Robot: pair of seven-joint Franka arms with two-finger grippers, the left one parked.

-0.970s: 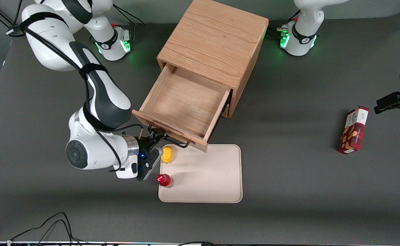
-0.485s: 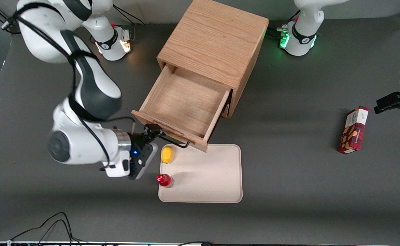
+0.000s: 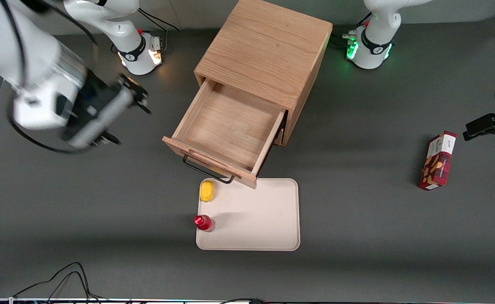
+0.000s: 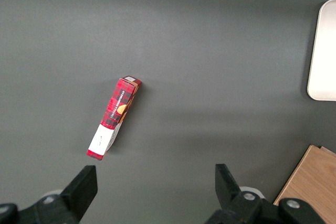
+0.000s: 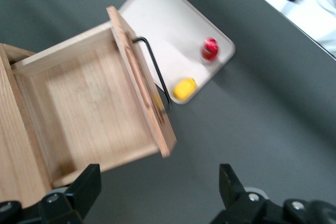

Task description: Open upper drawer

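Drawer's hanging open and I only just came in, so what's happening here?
The upper drawer of the wooden cabinet is pulled well out and looks empty. The gripper is off its black handle, open, raised over the table toward the working arm's end, holding nothing. A tray in front of the drawer carries a yellow item and a red bottle.

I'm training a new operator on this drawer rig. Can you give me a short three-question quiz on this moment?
1. True or false: the upper drawer is pulled out and has nothing in it.
2. What is the gripper holding? A) the drawer's black handle B) the yellow object C) nothing
3. Fill in: the red-capped bottle stands on the beige ____.

Key: 1 true. 2 C; it is open, up off the table, toward the working arm's end. 3 tray.
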